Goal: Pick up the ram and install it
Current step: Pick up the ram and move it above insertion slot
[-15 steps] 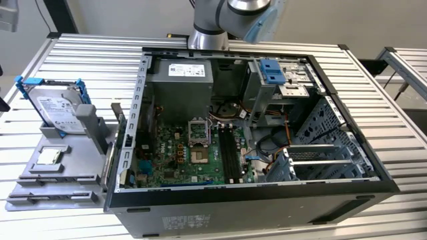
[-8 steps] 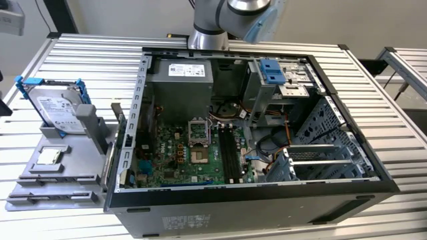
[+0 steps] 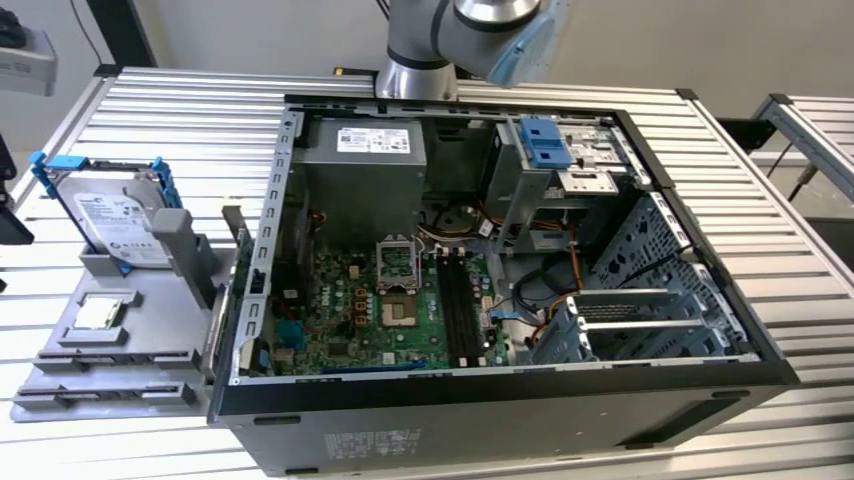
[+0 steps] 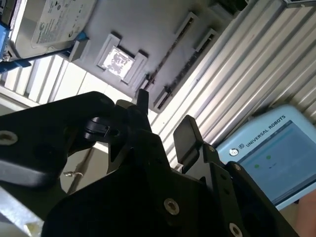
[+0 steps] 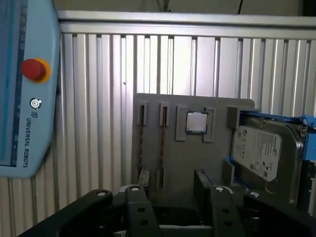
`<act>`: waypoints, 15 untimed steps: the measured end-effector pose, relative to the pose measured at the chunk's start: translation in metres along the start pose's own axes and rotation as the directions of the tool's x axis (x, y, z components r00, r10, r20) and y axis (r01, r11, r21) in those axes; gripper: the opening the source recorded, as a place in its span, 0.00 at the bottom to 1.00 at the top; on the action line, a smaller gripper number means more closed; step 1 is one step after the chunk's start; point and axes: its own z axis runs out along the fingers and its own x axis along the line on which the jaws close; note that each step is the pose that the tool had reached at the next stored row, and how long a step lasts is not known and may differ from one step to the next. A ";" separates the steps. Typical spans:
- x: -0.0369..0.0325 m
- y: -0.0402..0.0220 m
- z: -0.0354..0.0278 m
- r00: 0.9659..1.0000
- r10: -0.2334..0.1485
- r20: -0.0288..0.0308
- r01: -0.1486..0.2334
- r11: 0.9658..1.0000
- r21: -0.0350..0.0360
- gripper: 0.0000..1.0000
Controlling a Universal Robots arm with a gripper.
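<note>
Black gripper (image 4: 165, 123) parts sit closest to the camera in both wrist views. Its two fingers (image 4: 186, 136) stand apart with a clear gap, and nothing is held between them. It hangs over the gray tray (image 5: 197, 163).

Everything rests on a silver table (image 3: 174, 110) made of long ribs. A pale wall (image 3: 227, 30) is behind it.

Going from the exterior view's left to its right, the tray comes first, lying flat just beside the big open computer case (image 3: 507, 410). On the tray are a silver hard drive (image 3: 120, 225) in a blue frame, a small square chip (image 3: 104, 313), and the ram (image 5: 161, 145). The ram is a thin stick standing on its edge in a long holder next to the chip.

Inside the case lies the green board (image 3: 347, 320) with its black slots (image 3: 461, 300). The case walls stand up all around the board, and the top is open. The robot arm (image 3: 467, 30) rises behind the case. Past the case, across a gap, is another ribbed table (image 3: 814, 130).

Bare ribs lie behind the tray. A light blue control tablet (image 5: 24, 84) with a red button is near the tray.
</note>
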 end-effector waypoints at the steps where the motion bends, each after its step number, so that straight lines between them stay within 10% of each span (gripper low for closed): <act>1: 0.0001 0.0000 0.0017 1.000 0.009 0.000 -0.009 1.000 0.000 1.00; 15: 0.0008 0.0001 0.0191 1.000 0.013 0.000 -0.013 1.000 0.008 1.00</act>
